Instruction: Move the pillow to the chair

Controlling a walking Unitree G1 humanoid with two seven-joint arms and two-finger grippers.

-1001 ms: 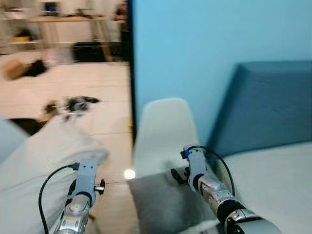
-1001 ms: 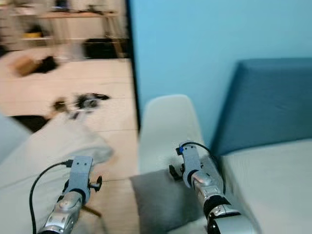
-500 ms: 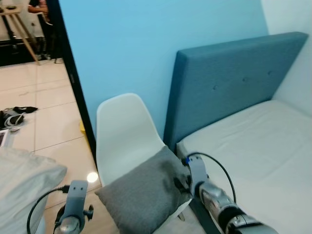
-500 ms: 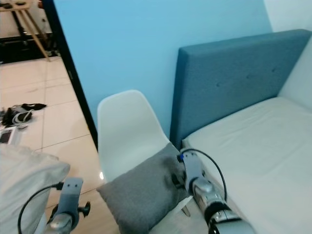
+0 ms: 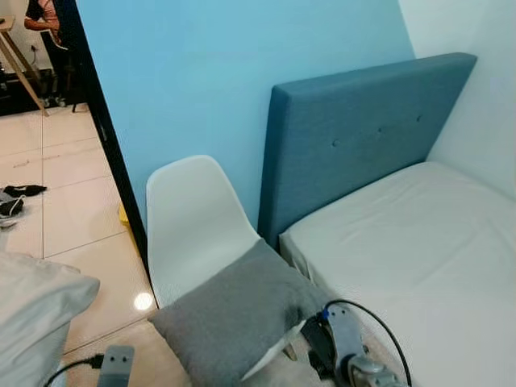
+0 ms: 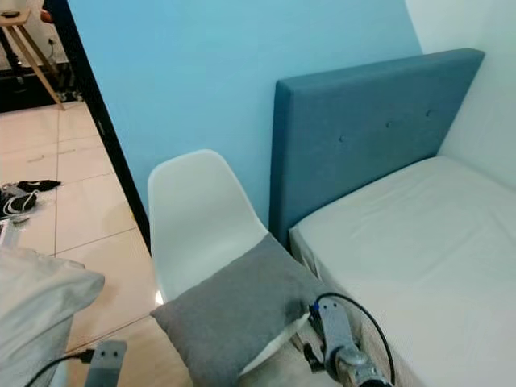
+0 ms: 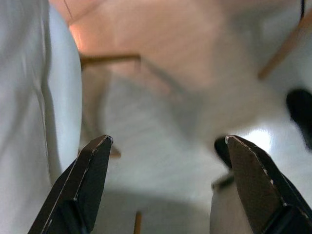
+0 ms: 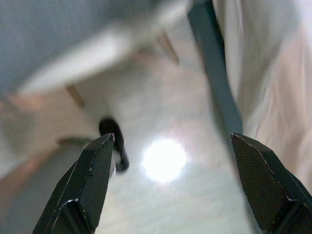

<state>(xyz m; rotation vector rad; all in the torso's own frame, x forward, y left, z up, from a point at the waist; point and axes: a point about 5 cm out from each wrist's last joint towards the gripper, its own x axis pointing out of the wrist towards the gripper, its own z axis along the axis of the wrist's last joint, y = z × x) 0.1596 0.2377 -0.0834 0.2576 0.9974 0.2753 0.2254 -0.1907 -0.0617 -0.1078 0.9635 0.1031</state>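
The right pincer (image 8: 168,183) hangs with its fingers spread wide apart, holding nothing, low beside the bed (image 5: 419,242). The left pincer (image 7: 163,187) is likewise spread and empty above the tiled floor (image 5: 72,218). The grey pillow (image 5: 234,318) lies on the seat of the white chair (image 5: 189,218), overhanging its front edge, next to the blue headboard (image 5: 363,137).

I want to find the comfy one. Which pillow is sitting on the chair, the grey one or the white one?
The grey pillow lies on the white chair beside the bed. The white pillow sits apart, off to the robot's left.
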